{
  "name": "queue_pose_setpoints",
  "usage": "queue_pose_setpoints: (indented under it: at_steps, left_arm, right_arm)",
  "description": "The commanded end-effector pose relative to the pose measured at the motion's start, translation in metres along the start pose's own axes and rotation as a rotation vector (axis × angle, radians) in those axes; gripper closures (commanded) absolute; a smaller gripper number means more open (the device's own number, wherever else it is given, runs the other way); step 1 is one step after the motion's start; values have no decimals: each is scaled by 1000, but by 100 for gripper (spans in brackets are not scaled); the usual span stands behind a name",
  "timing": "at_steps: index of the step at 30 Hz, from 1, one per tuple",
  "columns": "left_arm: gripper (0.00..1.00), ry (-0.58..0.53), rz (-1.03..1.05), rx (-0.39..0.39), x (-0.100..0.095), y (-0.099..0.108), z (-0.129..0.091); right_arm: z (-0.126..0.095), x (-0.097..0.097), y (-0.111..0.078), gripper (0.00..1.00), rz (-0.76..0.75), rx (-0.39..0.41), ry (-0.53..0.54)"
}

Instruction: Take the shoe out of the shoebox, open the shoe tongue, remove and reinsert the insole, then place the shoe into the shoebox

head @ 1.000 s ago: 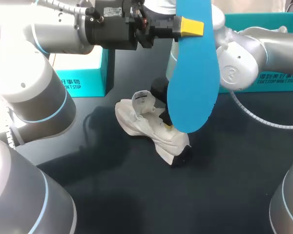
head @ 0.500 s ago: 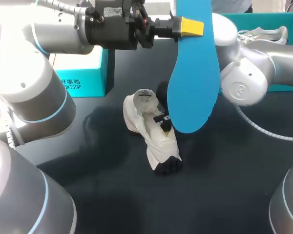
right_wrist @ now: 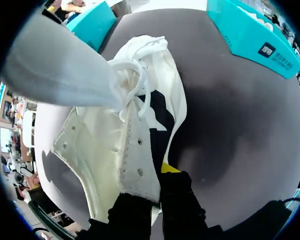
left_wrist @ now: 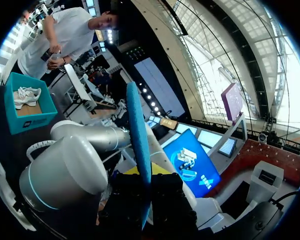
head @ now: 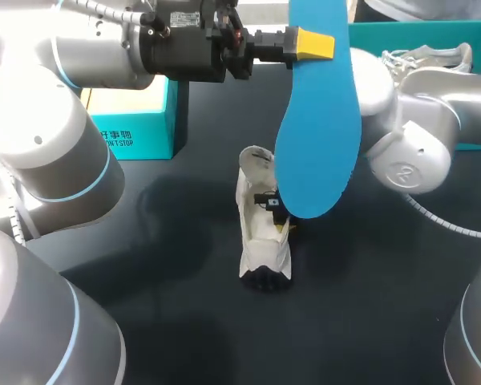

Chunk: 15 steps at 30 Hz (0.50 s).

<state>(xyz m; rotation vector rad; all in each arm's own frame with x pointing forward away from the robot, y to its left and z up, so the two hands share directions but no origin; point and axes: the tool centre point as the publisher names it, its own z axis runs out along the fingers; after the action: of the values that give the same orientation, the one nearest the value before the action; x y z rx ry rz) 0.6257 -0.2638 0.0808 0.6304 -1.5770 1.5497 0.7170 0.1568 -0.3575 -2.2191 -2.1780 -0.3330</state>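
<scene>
High above the table my left gripper (head: 309, 44) is shut on a blue insole (head: 317, 128) that hangs down in front of the shoe. In the left wrist view the insole (left_wrist: 138, 135) stands edge-on between that gripper's (left_wrist: 146, 187) fingers. The white shoe (head: 261, 233) rests on the dark table with its black toe towards the front edge. My right gripper (head: 276, 215), reaching in from the right and partly hidden behind the insole, is shut on it. The right wrist view shows this gripper (right_wrist: 155, 187) pinching the upper's edge of the shoe (right_wrist: 115, 135), laces loose ahead of it.
A teal shoebox (head: 433, 36) with another white shoe (head: 429, 56) inside stands at the back right. A second teal box (head: 136, 120) sits at the back left. Both boxes (right_wrist: 250, 35) (right_wrist: 92, 22) lie beyond the shoe in the right wrist view.
My right gripper has turned the shoe, swinging its toe from pointing right towards the front edge and shifting it slightly right. The left arm and insole have stayed still.
</scene>
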Motion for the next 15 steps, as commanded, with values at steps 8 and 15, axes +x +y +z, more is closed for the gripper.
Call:
queue_pose_setpoints:
  at_steps: [8, 15]
  left_arm:
    - [100, -1, 0, 0, -1, 1, 0]
    - [100, -1, 0, 0, -1, 1, 0]
  right_arm:
    - [9, 12, -18, 100, -1, -52, -32]
    - [17, 6, -34, 100, -26, -31, -6]
